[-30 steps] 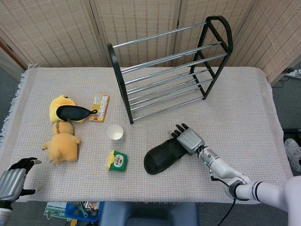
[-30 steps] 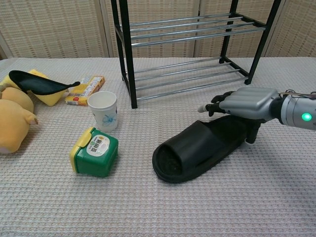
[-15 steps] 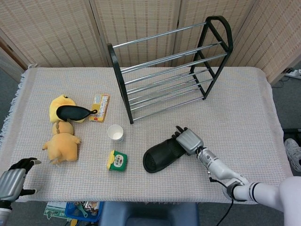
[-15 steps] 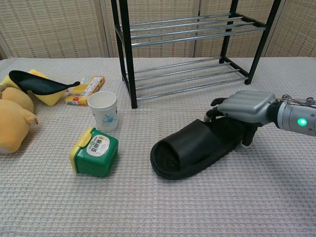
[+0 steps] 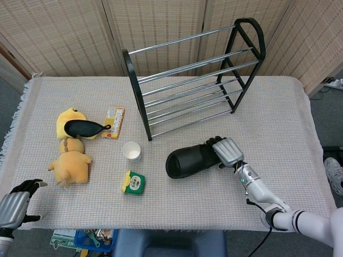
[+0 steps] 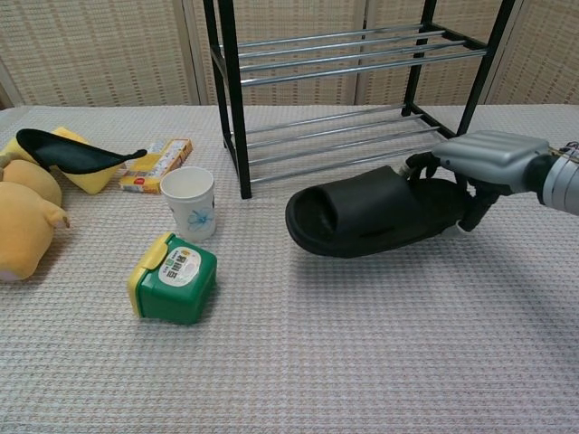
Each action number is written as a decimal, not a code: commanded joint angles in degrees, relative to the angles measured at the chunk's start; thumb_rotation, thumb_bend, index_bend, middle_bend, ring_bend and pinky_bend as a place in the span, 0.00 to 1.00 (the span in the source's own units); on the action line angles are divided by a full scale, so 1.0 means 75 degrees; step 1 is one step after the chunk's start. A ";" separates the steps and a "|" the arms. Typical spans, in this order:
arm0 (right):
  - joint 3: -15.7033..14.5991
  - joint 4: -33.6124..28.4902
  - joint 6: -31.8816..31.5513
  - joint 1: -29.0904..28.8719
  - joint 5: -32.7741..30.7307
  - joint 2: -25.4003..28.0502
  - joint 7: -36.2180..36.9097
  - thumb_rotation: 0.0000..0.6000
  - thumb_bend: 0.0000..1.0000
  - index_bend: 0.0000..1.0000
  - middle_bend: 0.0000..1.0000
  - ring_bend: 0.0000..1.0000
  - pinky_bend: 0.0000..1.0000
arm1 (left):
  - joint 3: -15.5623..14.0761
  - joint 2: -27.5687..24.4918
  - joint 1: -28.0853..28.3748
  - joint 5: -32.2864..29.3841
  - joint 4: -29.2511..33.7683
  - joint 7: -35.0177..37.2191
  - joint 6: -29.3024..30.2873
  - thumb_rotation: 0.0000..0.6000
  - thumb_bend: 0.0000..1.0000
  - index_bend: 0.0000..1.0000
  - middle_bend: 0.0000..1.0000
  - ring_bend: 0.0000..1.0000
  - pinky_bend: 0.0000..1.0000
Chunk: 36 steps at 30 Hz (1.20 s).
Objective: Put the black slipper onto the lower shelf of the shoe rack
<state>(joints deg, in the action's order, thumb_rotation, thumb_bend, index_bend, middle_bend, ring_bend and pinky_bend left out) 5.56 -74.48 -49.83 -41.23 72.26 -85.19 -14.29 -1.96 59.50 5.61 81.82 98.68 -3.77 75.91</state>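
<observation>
The black slipper (image 5: 188, 159) (image 6: 366, 211) hangs just above the cloth, toe opening facing left. My right hand (image 5: 227, 151) (image 6: 484, 165) grips its heel end. The black and chrome shoe rack (image 5: 194, 79) (image 6: 344, 81) stands behind it, its lower shelf bars (image 6: 339, 143) close behind the slipper. My left hand (image 5: 16, 206) rests at the table's near left corner, fingers mostly open with nothing in them; the chest view does not show it.
A white paper cup (image 5: 132, 151) (image 6: 189, 201) and a green and yellow box (image 5: 133, 182) (image 6: 174, 277) sit left of the slipper. Yellow plush toys (image 5: 71, 160), a black spoon-shaped thing and a yellow carton (image 5: 113, 121) lie further left.
My right hand has closed on the slipper's heel and lifted it off the cloth, carrying it up and toward the rack. The left hand has not moved.
</observation>
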 commanded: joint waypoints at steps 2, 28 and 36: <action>0.0256 -0.0190 0.0023 0.0042 -0.0565 0.0266 -0.0315 1.00 0.40 0.45 0.47 0.27 0.44 | 0.0024 -0.0008 0.0031 0.0072 0.0031 -0.0004 0.0027 1.00 0.15 0.28 0.22 0.18 0.26; 0.1407 0.1928 0.0847 -0.2002 -0.5140 -0.1286 -0.3098 1.00 0.37 0.45 0.46 0.27 0.44 | -0.0130 -0.0046 -0.0125 0.0118 -0.0089 0.0166 0.0107 1.00 0.15 0.28 0.22 0.18 0.26; 0.1785 0.3103 0.0974 -0.2708 -0.6134 -0.1990 -0.3531 1.00 0.37 0.45 0.45 0.27 0.44 | -0.0130 -0.0073 -0.0134 0.0101 -0.0023 0.0080 0.0104 1.00 0.15 0.28 0.22 0.18 0.26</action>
<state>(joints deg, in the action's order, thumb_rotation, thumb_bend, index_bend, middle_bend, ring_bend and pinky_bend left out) 18.06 -52.39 -42.66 -60.31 27.75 -99.00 -39.73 -2.94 58.98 4.61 82.61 98.50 -3.15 76.72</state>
